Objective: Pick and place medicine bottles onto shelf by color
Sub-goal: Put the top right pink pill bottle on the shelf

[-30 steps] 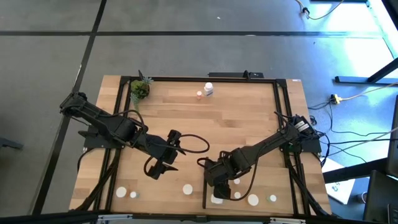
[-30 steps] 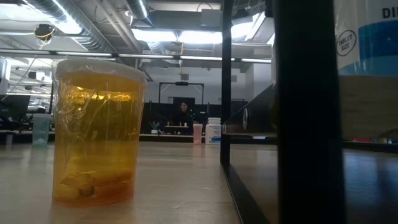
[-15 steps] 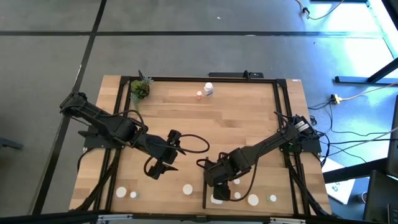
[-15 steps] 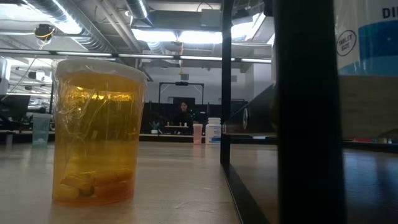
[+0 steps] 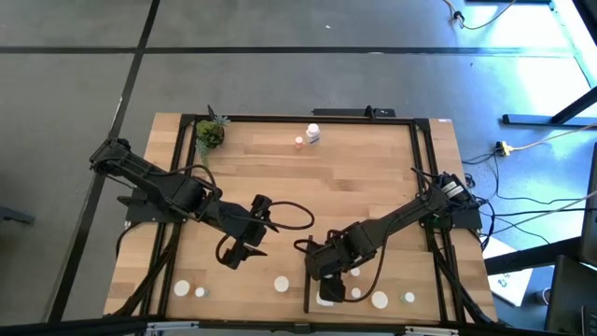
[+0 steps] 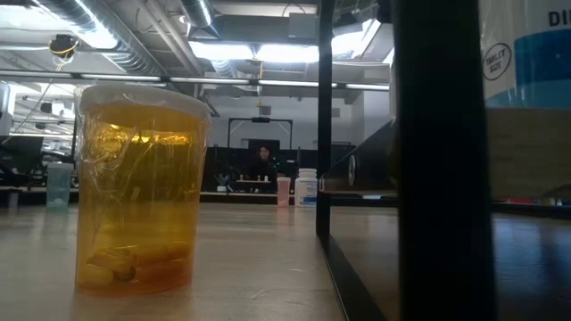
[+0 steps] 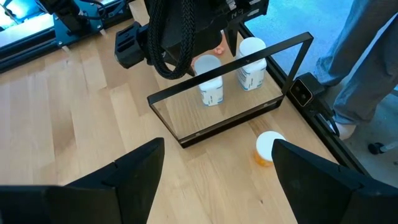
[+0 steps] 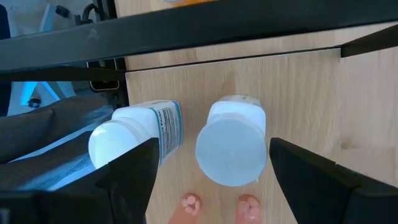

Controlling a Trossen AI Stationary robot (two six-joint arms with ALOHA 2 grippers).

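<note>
My right gripper [image 5: 324,268] hangs open over the shelf [image 7: 211,121], a light-wood panel with a black frame, near the table's front edge. Between and beyond its fingers in the right wrist view, a white medicine bottle [image 8: 229,149] stands upright on the panel, untouched. A second white bottle [image 8: 134,140] with a blue label stands beside it. My left gripper [image 5: 239,252] waits open above bare table left of the shelf, with nothing between its fingers [image 7: 134,180]. More white-capped bottles [image 5: 281,283] stand along the front edge.
An orange bottle with a white cap [image 7: 267,148] stands just outside the shelf frame, large in the low view [image 6: 143,187]. A white bottle [image 5: 313,133] and a small pink one [image 5: 298,142] stand at the far edge, near a potted plant [image 5: 210,133]. A person's legs [image 7: 360,68] show beyond the table.
</note>
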